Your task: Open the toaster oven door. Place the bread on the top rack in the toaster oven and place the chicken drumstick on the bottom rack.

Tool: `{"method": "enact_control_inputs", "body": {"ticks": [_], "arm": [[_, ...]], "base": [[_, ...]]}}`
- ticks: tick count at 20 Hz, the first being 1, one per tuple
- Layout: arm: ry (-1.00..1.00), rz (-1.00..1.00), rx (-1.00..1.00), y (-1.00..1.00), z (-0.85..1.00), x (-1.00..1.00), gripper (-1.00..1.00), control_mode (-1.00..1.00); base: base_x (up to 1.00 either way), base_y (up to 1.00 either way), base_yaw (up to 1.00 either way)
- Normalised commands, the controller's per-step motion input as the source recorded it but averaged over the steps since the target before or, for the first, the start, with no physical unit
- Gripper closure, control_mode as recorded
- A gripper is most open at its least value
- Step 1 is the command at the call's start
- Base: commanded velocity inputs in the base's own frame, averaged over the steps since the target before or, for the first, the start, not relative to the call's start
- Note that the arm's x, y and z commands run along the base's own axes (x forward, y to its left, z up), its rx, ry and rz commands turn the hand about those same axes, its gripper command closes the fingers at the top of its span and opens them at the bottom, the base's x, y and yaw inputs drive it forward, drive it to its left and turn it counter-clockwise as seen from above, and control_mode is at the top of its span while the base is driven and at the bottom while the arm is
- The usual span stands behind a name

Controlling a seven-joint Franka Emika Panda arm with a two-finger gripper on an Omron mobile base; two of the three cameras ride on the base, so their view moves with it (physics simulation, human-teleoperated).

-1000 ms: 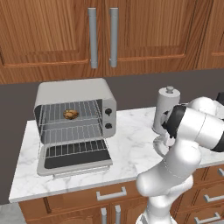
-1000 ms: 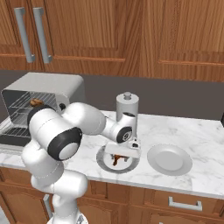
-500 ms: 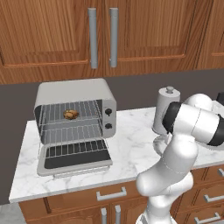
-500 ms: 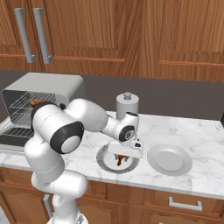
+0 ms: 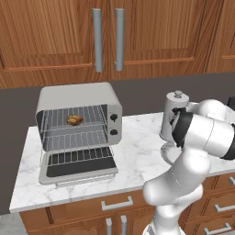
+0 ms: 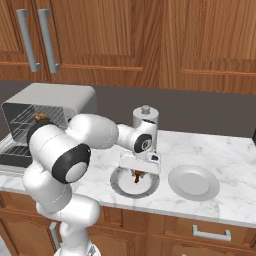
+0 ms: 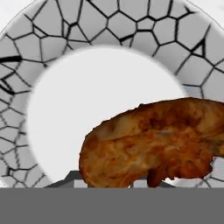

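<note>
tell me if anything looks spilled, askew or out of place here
Nothing stands out. The toaster oven door hangs open with the bread on its top rack, the chicken drumstick is held in the gripper above its plate, and the second plate sits flat.

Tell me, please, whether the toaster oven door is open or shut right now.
Open. The toaster oven door lies folded down flat in front of it, baring both wire racks, with the bread sitting on the top rack.

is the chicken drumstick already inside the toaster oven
No, the browned chicken drumstick is held in the gripper above a white plate with a crackle-patterned rim, not in the silver toaster oven.
</note>
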Motion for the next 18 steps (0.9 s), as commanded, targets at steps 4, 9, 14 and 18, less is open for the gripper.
{"method": "enact_control_inputs", "body": {"ticks": [4, 9, 14, 18], "arm": [[0.0, 0.13, 0.0, 0.75, 0.7, -0.39, 1.0, -1.0], [0.0, 0.27, 0.02, 1.0, 0.59, -0.57, 1.0, -1.0], [0.01, 0.36, 0.01, 1.0, 0.73, -0.39, 1.0, -1.0], [0.01, 0.37, 0.01, 1.0, 0.52, -0.35, 1.0, -1.0]], "base": [[0.0, 0.0, 0.0], [0.0, 0.0, 0.0], [0.0, 0.0, 0.0], [0.0, 0.0, 0.0]]}}
